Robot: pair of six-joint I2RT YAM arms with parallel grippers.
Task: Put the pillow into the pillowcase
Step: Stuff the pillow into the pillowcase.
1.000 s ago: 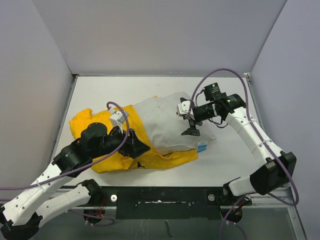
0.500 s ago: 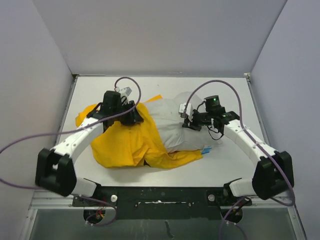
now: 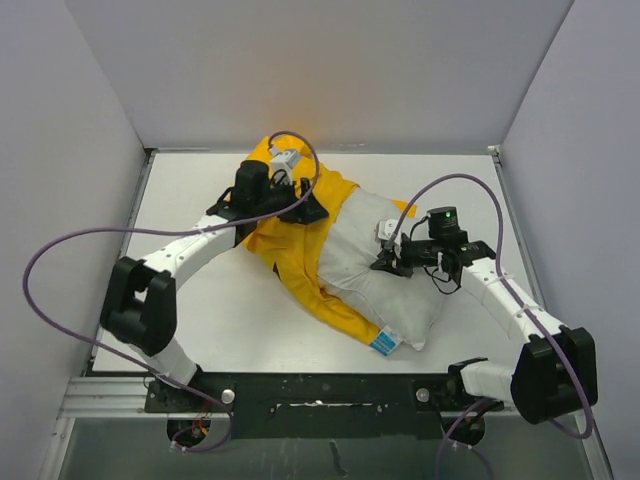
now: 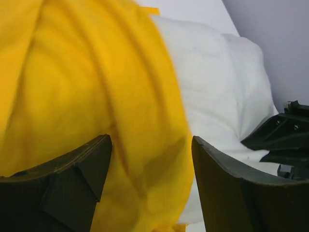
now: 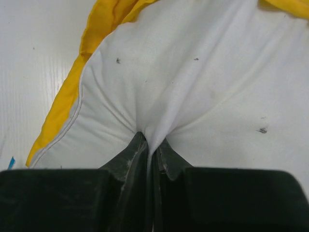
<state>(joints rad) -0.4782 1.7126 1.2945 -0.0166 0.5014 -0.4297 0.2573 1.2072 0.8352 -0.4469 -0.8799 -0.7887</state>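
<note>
1. Since a second ago, both arms have swung the bundle round: the pillowcase has gone from the near left of the table to its far middle, and the pillow now lies slantwise towards the near right.
2. The left gripper has come from the near left to the far side. Its fingers stand apart with a thick bunch of yellow cloth filling most of the gap between them; whether they clamp it cannot be told.
3. The pillowcase runs from between those fingers down under the left gripper, and the pillow's white end shows just past its right finger.
4. The right gripper is pressed together, pinching a fold of the pillow's white fabric, with creases fanning out from its fingertips.
5. From the right gripper, the pillow spreads ahead, and the pillowcase's yellow hem curves along its left edge.
6. A blue tag lies at the pillow's near corner, well to the near side of the right gripper.
</note>
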